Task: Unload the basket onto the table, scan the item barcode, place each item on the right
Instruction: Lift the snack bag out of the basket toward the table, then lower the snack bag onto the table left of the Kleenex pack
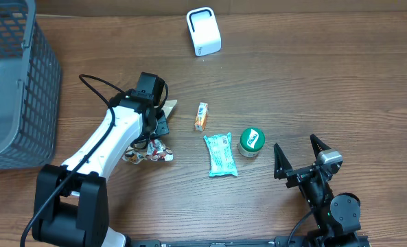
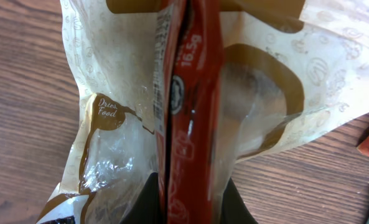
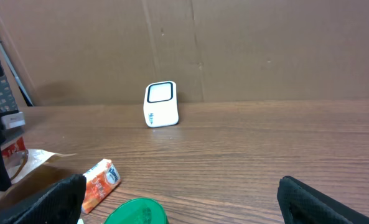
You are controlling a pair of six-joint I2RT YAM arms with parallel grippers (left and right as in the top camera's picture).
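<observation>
Slim red packet (image 2: 190,93) runs lengthwise straight out from left end effector (image 2: 190,204)

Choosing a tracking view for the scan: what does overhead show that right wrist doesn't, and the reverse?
Only overhead: the left arm's white link, the teal pouch, and the right end effector seen whole, jaws wide open.
Only right wrist: the cardboard wall as backdrop, and the dark-framed front face of the white scanner.
Both: the white scanner, the orange carton, the green-lidded jar and a corner of the tan dried-food pouch.
</observation>
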